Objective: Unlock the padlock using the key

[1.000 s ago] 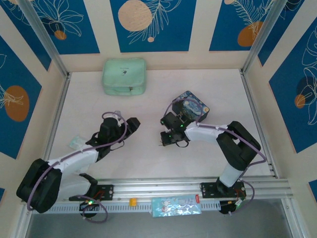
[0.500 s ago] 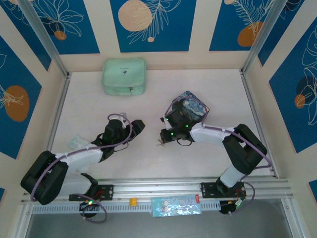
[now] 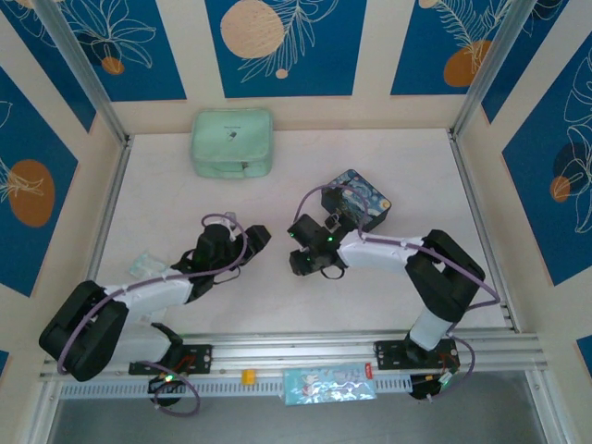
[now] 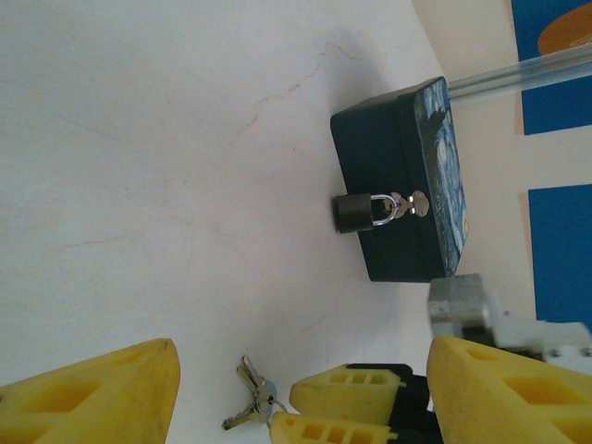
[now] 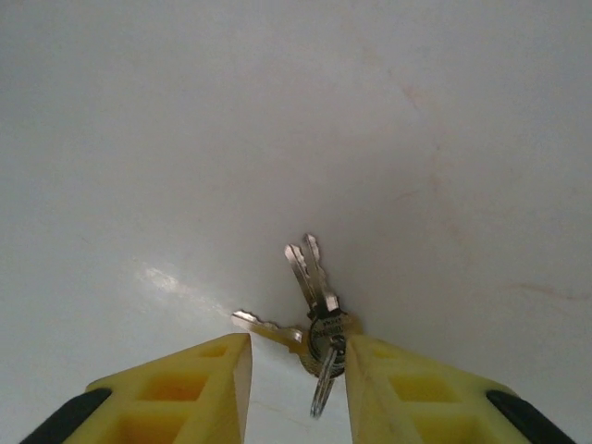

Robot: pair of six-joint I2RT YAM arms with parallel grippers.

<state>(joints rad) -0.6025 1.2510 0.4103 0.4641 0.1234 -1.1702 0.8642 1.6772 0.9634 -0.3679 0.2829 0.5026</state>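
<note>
Keys [image 5: 310,319] are lying flat on the bench [image 5: 185,139], right between the fingertips of the right hand [image 5: 298,350]. That hand is sitting part-open, not pinching them as far as I'm seeing. Left hand [image 4: 303,351] is hanging wide open, holding nothing, with the padlock [image 4: 356,212] ahead of it, hooked through the tin box [image 4: 407,139] clasp. I'm thinking the trick is closing on one key's head, not the ring, so the blade is sticking out straight.
</note>
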